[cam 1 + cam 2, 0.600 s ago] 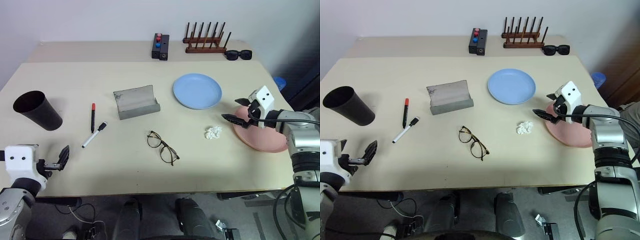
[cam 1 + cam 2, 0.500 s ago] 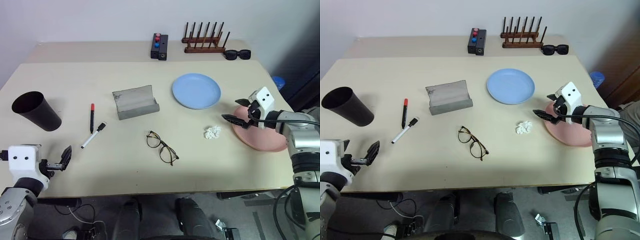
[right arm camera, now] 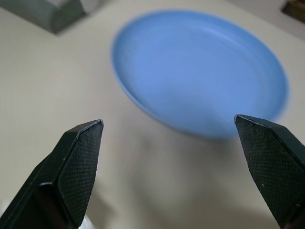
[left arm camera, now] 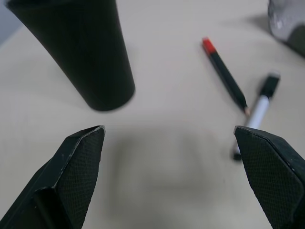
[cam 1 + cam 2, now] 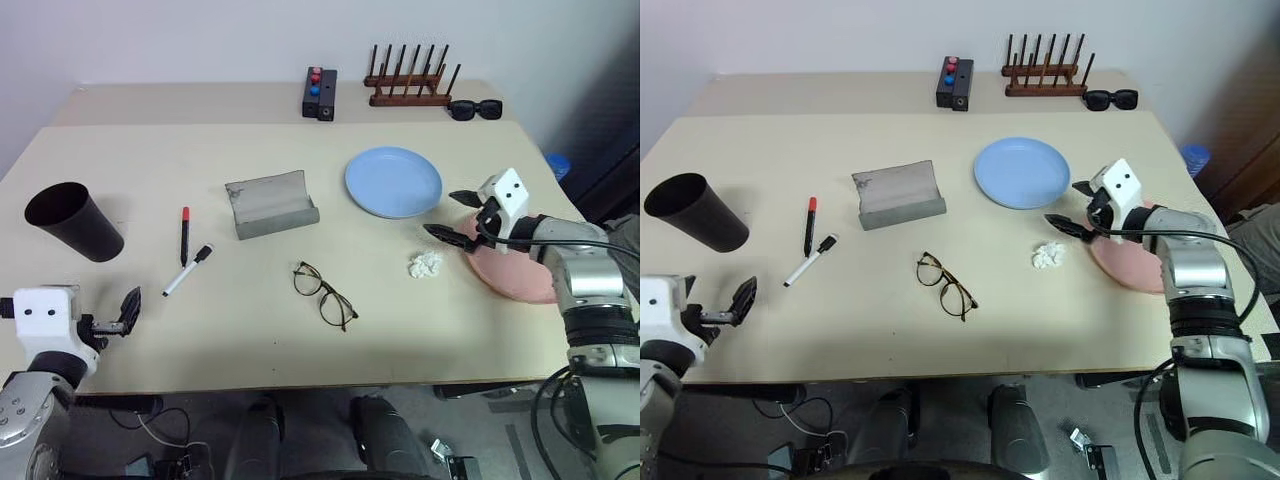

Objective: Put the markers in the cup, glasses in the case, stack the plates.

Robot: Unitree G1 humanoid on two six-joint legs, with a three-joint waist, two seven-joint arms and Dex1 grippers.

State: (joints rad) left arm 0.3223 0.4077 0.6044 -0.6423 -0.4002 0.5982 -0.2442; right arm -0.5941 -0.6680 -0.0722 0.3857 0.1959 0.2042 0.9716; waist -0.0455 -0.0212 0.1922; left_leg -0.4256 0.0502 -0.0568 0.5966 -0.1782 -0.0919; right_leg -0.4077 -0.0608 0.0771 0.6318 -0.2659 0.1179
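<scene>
- The desk was the biggest thing I had in view, a pale top carrying everything else.
- The pink plate lay near the right edge with nothing on it that I could see, partly under my right arm; the blue plate sat apart from it, farther back and to its left, bare as well, so the two were not stacked.
- The right gripper hung with its fingers spread wide and nothing between them, over the gap between the two plates and pointing at the blue one.
- The left gripper was released too, wide apart and empty, low at the near left edge of the desk, facing the cup and markers.
- The cup stood at the far left, tilted in my view; I couldn't tell from the frames what, if anything, was inside.
- The case sat open mid-desk, with nothing in it.
- The glasses lay on the desk in front of the case, apart from it.
- The markers lay on the desk between cup and case: the red-capped marker and the white marker, close together, neither in the cup.
- A crumpled white scrap lay just left of the pink plate.
</scene>
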